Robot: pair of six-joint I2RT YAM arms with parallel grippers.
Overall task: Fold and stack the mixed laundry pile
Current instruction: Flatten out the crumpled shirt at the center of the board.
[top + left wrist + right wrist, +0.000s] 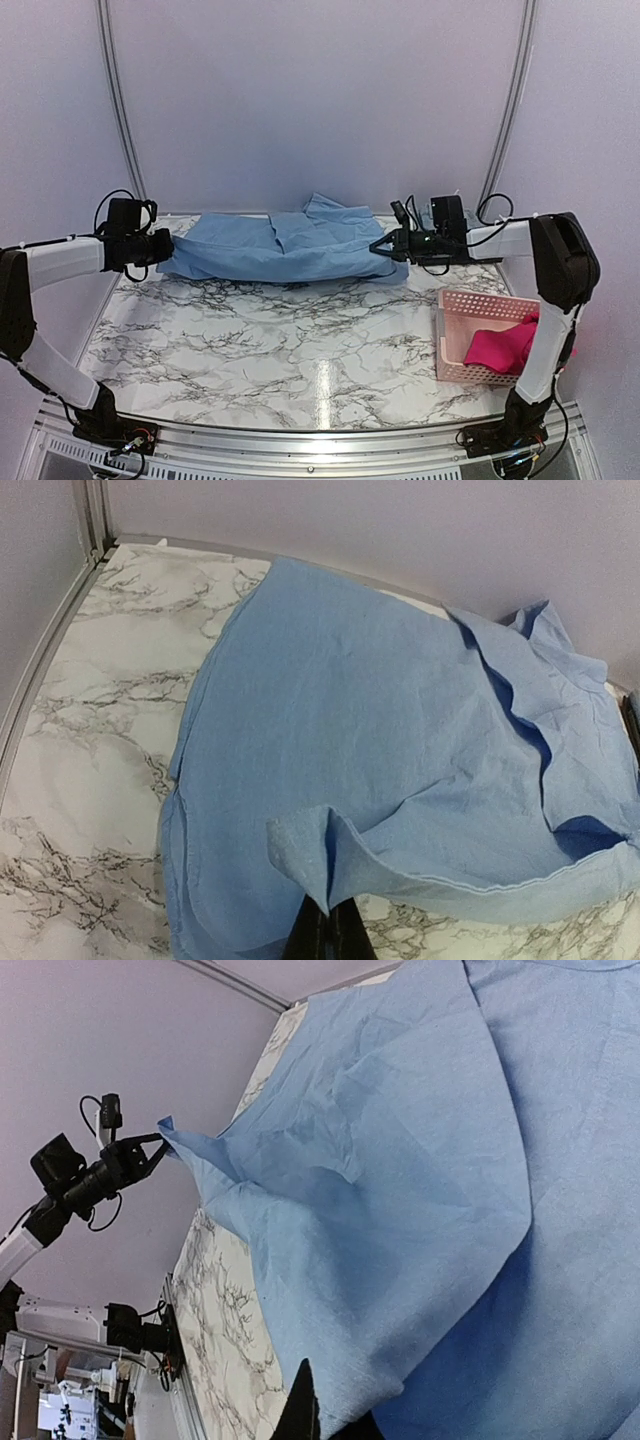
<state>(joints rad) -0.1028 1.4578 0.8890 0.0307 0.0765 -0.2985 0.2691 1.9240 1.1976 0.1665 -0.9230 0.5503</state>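
Marble-patterned tabletop point(300, 340) runs between pale purple walls, and the light blue shirt point(290, 250) is stretched across its far part, held between my 2 grippers. My left gripper point(163, 250) is clamped on the shirt's left end. In the left wrist view the cloth bunches into a fold right at my closed fingers, and the held hem rises off the marble. My right gripper point(380, 247) is pinched shut on the shirt's right end. In the right wrist view the cloth spreads away from my fingertips toward the other arm. Most of the shirt rests on the table between them. The magenta-red garment point(505, 345) lies in the pink lattice basket point(465, 305) at the near right, spilling over its right rim, well apart from both grippers.
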